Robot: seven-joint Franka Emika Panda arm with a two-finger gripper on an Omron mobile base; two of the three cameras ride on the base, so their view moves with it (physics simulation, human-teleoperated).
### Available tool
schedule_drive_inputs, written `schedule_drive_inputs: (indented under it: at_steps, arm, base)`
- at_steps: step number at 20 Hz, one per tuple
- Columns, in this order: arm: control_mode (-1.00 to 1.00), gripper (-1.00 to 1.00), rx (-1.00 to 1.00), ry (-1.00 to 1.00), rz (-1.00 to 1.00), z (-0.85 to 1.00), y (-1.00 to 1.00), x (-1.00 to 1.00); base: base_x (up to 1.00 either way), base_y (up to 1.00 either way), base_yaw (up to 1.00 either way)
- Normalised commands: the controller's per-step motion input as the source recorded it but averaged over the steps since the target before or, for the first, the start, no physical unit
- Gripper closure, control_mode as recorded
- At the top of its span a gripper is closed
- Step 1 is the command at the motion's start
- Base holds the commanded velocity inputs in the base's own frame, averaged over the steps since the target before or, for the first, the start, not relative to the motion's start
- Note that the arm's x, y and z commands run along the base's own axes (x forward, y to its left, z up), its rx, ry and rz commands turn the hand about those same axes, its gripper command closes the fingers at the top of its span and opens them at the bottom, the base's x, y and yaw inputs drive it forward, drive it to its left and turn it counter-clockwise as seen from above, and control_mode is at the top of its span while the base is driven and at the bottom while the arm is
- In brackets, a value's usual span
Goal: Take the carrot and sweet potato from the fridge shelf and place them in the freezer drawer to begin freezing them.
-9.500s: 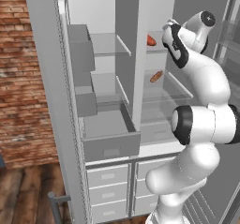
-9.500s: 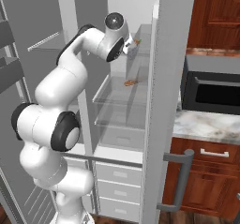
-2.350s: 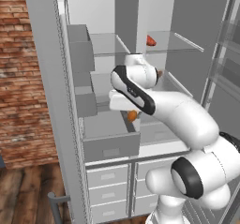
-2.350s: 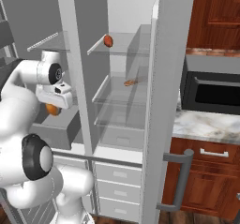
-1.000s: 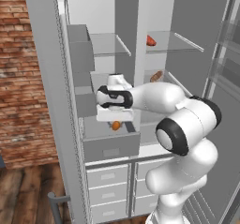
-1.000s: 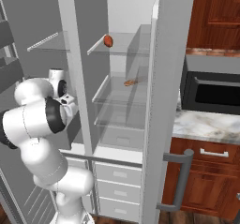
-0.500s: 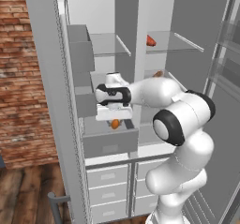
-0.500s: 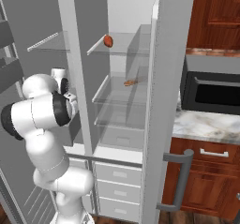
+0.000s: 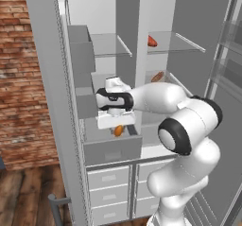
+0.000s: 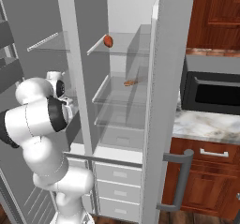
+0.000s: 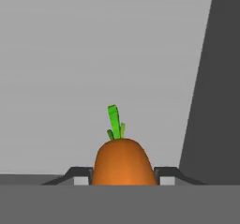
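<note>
Open fridge interior, grey walls, brick wall to the left in the left base view; wood cabinets, a marble counter and a dark microwave (image 10: 213, 93) to the right in the right base view.

Arm reaches across to the left side of the cabinet, hand pointing down over the freezer drawer (image 9: 112, 149), a plain grey bin with tall sides standing out above the pale handled drawers (image 9: 109, 178).

Gripper (image 9: 118, 127): jaws clamped on the carrot (image 9: 118, 130). Hand view confirms it: carrot (image 11: 123, 163) sits between the two dark fingertips (image 11: 79, 172), one tip against each side, green stub pointing up in the frame. Background behind it is flat grey with a darker panel at right.

Carrot position: hanging from the gripper just above the drawer opening, at about rim height. Whether it touches the drawer floor or wall cannot be told from these views.

Sweet potato (image 9: 151, 41): red-orange lump on the upper fridge shelf (image 9: 172, 42), right compartment, near the shelf's left edge, about midway back. Also seen in the right base view (image 10: 108, 41) near the left edge of the same glass slab (image 10: 122, 47).

Brownish-orange elongated piece (image 9: 157, 76) lies on the next shelf down, well apart from the gripper; seen as well in the right base view (image 10: 130, 83).
</note>
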Motion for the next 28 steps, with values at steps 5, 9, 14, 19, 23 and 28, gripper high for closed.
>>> schedule_drive_inputs:
  at_steps: [5,9,14,19,23,28]
  arm:
    - [-1.0,1.0,0.03,0.01,0.06,-0.17,0.12,-0.39]
    - [-1.0,1.0,0.04,0.08,0.05,0.0,0.21,0.46]
    - [-1.0,1.0,0.01,0.16,0.05,-0.03,0.38,0.26]
    - [-1.0,1.0,0.0,0.06,0.07,-0.35,0.46,-0.39]
    - [-1.0,1.0,0.0,0.08,0.04,-0.25,0.25,-0.08]
    - [-1.0,-1.0,0.0,-0.01,0.05,-0.2,0.0,-0.05]
  base:
    - [0.0,0.0,0.0]
    - [0.0,0.0,0.0]
    - [0.0,0.0,0.0]
    - [0.0,0.0,0.0]
    - [0.0,0.0,0.0]
    - [0.0,0.0,0.0]
